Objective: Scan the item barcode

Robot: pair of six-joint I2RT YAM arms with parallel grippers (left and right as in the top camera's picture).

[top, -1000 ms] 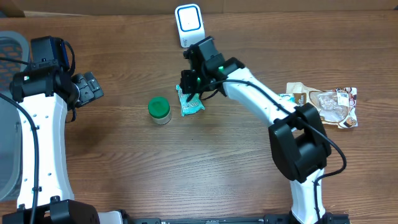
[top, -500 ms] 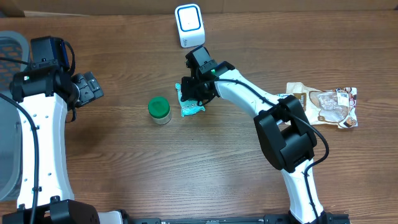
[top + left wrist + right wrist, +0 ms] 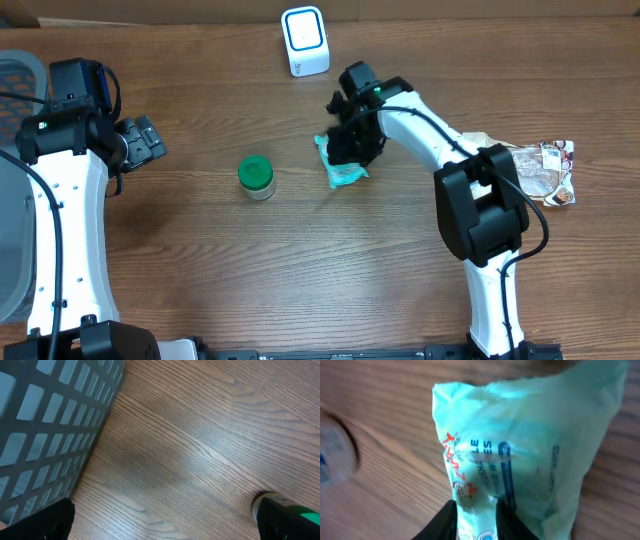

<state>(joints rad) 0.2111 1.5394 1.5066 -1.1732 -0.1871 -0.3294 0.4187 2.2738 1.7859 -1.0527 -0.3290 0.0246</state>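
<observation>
- Progress so far: right gripper (image 3: 350, 150) is opening at the narrow end of the teal packet (image 3: 520, 445) mid-frame in the overhead view, below and right of the white scanner (image 3: 305, 40) at top centre; my guess is the scan itself is still to do, barcode needs facing the scanner
- left gripper (image 3: 143, 140) spread wide and empty at far left, by the grey basket (image 3: 45, 420)
- brown wood-grain table (image 3: 300, 260); green-lidded jar (image 3: 256, 176) left of the packet, snack bags (image 3: 535, 170) far right; hardly any room shows past the top edge
</observation>
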